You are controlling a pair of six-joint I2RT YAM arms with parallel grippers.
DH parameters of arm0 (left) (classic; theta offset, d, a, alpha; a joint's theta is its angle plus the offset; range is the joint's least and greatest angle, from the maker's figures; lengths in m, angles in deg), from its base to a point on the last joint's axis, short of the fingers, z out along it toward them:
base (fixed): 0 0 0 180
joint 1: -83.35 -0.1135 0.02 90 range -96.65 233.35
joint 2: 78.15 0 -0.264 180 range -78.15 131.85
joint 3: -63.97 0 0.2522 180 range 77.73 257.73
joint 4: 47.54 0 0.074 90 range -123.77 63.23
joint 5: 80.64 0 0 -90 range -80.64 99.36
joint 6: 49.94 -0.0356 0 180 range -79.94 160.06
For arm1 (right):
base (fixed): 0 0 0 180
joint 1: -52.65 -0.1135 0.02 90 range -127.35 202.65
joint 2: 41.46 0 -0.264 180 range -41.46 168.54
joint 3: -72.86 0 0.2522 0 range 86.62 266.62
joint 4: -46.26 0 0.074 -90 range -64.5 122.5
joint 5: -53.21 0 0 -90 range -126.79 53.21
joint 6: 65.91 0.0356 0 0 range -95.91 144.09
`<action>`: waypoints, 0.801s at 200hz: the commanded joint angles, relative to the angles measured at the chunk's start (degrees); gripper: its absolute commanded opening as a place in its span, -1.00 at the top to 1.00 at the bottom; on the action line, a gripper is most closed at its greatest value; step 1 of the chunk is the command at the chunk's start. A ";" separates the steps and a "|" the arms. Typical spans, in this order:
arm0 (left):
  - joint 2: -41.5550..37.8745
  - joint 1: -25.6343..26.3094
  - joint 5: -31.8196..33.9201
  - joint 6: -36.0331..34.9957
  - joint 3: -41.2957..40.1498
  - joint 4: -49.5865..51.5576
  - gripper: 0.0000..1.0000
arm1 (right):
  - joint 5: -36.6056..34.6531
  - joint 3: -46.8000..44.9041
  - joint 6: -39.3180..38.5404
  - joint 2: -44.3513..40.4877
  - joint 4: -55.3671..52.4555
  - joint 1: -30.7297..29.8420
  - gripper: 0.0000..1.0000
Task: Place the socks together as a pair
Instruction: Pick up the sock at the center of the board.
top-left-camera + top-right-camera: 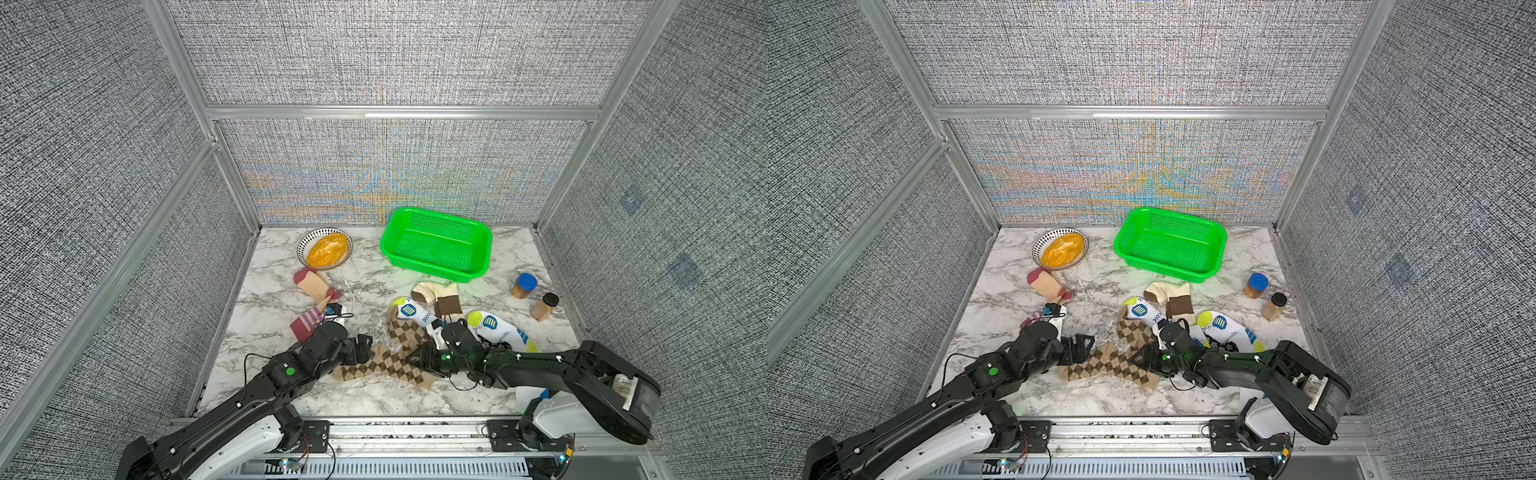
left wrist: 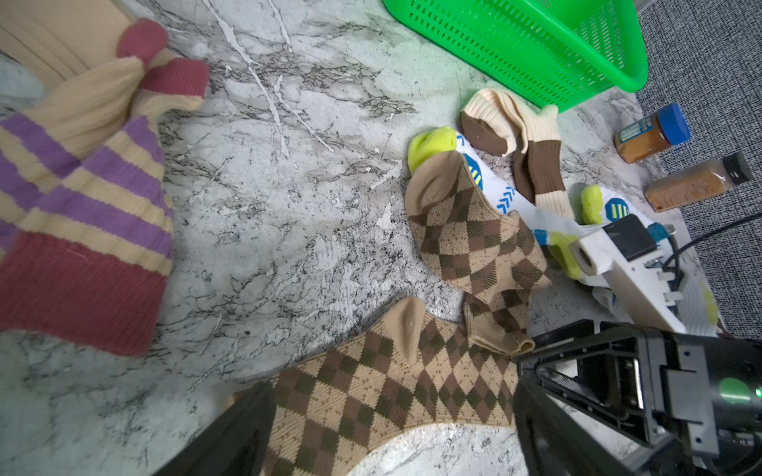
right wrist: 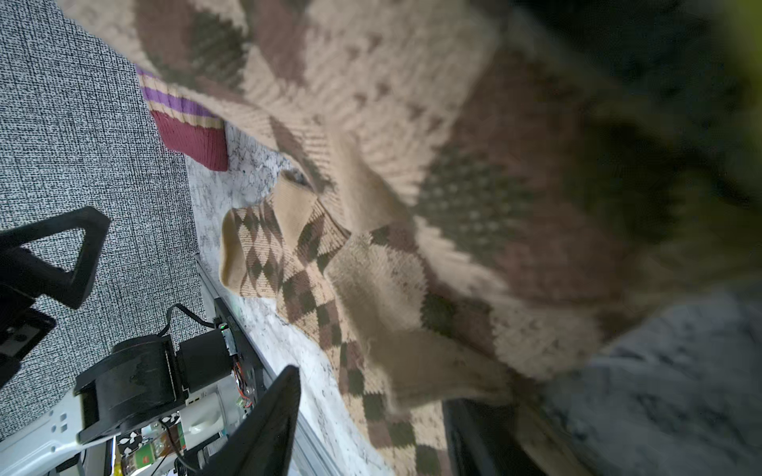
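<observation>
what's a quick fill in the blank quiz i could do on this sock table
1. The green basket at the back is ____.
2. The number of argyle socks lying on the marble is ____.
3. The jar beside the black-capped bottle has a ____ lid.

Missing words: empty, two, blue.

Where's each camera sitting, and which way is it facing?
Top view: overhead behind the arms, looking down at table; left gripper, right gripper show.
Top view: alongside, same aim; green basket far.
Left wrist: low, facing argyle socks; own fingers frame them.
Right wrist: close on argyle socks; own fingers visible.
Shared: both wrists catch the striped sock.
</observation>
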 commanded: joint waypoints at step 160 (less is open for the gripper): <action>-0.50 -0.04 0.98 0.48 -1.66 -0.02 -0.85 | -0.97 0.63 -3.28 2.87 -2.78 4.68 0.91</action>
